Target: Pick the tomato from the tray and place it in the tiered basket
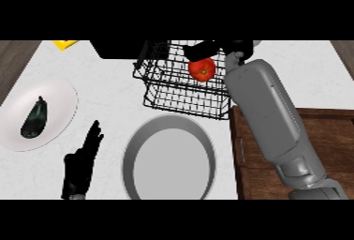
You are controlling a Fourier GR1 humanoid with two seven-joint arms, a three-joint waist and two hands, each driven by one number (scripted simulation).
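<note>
White, faintly speckled counter (110, 93) fills my view, with strips of dark wood floor showing at the far left and far right corners. No brands, labels or writing that I can read anywhere.

My right arm stretches up across the wooden tray (325, 136) at the right, a dark brown board with a raised rim. My right hand (207, 48) is over the top of the black wire tiered basket (173, 93), its dark fingers curled near the tomato (202, 70). The tomato, red with a small green stem spot, sits inside the basket's wire frame just below my fingers. Whether I am gripping it or merely touching it, I cannot tell; the wires and my own wrist hide the contact.

My left hand (81, 161) rests low at the left, fingers straight and pointing up, holding nothing.

Between my arms lies a grey pan (135, 140) with a paler centre. At the left, a white plate (59, 101) carries a dark eggplant (33, 119). A yellow thing (64, 44) peeks in at the top left, and a black box-like thing (117, 49) stands behind the basket.
</note>
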